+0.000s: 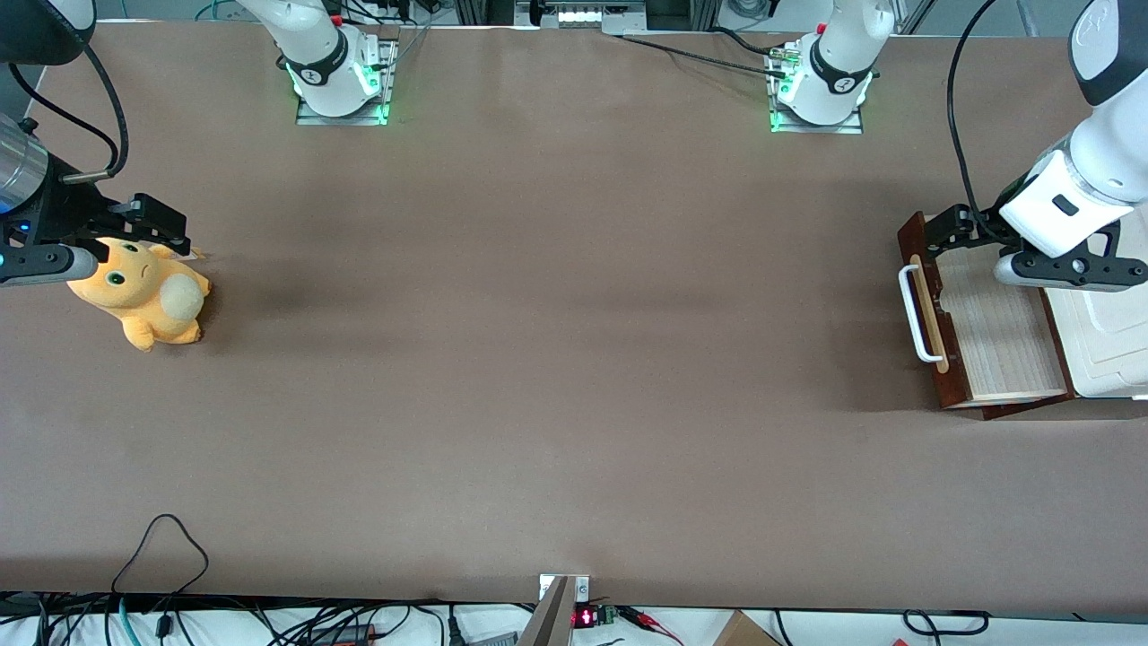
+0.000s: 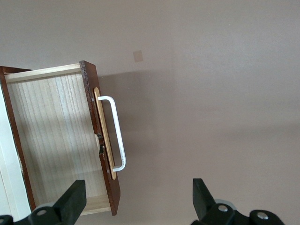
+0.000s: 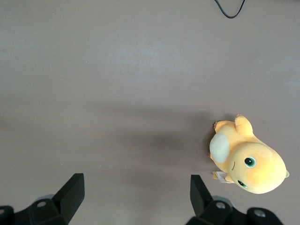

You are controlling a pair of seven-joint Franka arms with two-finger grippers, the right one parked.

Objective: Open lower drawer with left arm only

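Observation:
The lower drawer (image 1: 991, 336) stands pulled out of the cabinet at the working arm's end of the table, its light wood-grain inside showing. Its dark red-brown front (image 1: 921, 305) carries a white bar handle (image 1: 917, 314). My left arm (image 1: 1085, 188) reaches over the drawer, with the gripper (image 1: 940, 233) above the end of the drawer front farther from the front camera. In the left wrist view the gripper (image 2: 136, 201) is open wide, and the drawer (image 2: 56, 136), its front and its handle (image 2: 117, 136) lie below it. Nothing is held between the fingers (image 2: 70, 202).
The cream-white cabinet top (image 1: 1108, 345) lies beside the open drawer. An orange plush toy (image 1: 143, 292) sits toward the parked arm's end of the table. Both arm bases (image 1: 816, 90) stand along the edge farthest from the front camera. Cables run along the nearest edge.

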